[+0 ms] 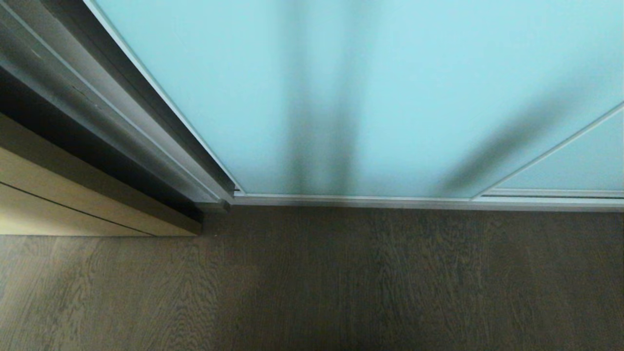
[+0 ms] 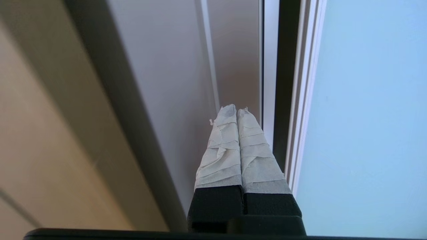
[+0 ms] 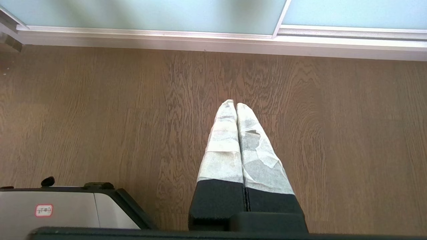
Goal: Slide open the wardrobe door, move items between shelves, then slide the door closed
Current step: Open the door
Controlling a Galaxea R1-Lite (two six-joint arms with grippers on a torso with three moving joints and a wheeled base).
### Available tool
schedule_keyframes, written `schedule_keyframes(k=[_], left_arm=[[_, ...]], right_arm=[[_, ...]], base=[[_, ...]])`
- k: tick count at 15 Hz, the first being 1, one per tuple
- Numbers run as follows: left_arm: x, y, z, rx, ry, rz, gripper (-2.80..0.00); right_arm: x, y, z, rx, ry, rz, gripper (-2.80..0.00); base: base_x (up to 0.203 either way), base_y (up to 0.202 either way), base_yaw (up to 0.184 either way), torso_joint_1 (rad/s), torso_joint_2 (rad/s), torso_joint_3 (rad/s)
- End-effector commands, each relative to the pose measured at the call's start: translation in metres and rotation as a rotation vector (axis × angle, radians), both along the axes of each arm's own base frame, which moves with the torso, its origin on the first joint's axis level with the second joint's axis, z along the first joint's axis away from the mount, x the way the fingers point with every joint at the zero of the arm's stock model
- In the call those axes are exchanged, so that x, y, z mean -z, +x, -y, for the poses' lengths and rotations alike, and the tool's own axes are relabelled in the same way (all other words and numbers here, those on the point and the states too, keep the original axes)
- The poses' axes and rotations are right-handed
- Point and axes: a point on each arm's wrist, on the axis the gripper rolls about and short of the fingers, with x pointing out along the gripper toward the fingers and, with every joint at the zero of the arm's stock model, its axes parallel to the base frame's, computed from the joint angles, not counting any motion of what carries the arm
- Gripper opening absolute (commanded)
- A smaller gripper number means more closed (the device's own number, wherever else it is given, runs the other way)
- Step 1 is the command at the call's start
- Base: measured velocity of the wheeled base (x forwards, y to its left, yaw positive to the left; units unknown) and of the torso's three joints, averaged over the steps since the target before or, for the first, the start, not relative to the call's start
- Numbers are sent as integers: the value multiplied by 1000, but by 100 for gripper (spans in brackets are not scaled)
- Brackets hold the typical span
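The sliding door [image 1: 390, 92], frosted pale aqua glass in a slim silver-white frame, fills the far side of the head view and stands across the wardrobe opening, its bottom rail [image 1: 351, 200] meeting the brown wood-grain floor [image 1: 312, 282]. A second glass panel [image 1: 580, 165] overlaps it at far right. On the left, the grey wardrobe side frame [image 1: 122, 122] runs beside the door's left edge, and a light wooden panel [image 1: 63, 200] sits further left, nearer the camera. Neither arm shows in the head view. Left gripper [image 2: 237, 110]: tape-wrapped fingers [image 2: 222, 150] pressed together with nothing between them, pointing into the grey channel [image 2: 173, 83] just beside the door's left frame edge [image 2: 305, 100]; whether the tips touch anything cannot be told. Right gripper [image 3: 236, 104]: taped fingers [image 3: 223, 150] likewise pressed together and empty, hanging over the floor well short of the door rail, with part of the robot's base [image 3: 66, 206] visible beside it. Cushion and shelves are not visible.
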Motion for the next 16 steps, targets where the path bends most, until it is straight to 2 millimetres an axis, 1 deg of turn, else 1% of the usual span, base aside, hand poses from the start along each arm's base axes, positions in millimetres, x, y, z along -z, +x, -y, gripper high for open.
schedule_keyframes(k=[1, 7, 8, 10, 13, 16], left_arm=[[-7, 7, 0, -4, 1, 14, -280], [-25, -5, 0, -20, 36, 149, -280], [-25, -2, 1, -12, 41, 142, -280], [-22, 13, 1, -6, 47, 108, -280], [-29, 26, 1, 0, 43, 110, -280], [-25, 52, 2, 11, 33, 73, -280]], right_arm=[[0, 0, 0, 0, 0, 0, -280], [0, 0, 0, 0, 0, 0, -280], [0, 0, 0, 0, 0, 0, -280], [0, 0, 0, 1, 0, 0, -280], [0, 0, 0, 0, 0, 0, -280], [0, 0, 0, 0, 0, 0, -280]], base=[[0, 0, 0, 0, 0, 0], [0, 0, 0, 0, 0, 0], [0, 0, 0, 0, 0, 0], [0, 0, 0, 0, 0, 0], [0, 0, 0, 0, 0, 0], [0, 0, 0, 0, 0, 0]])
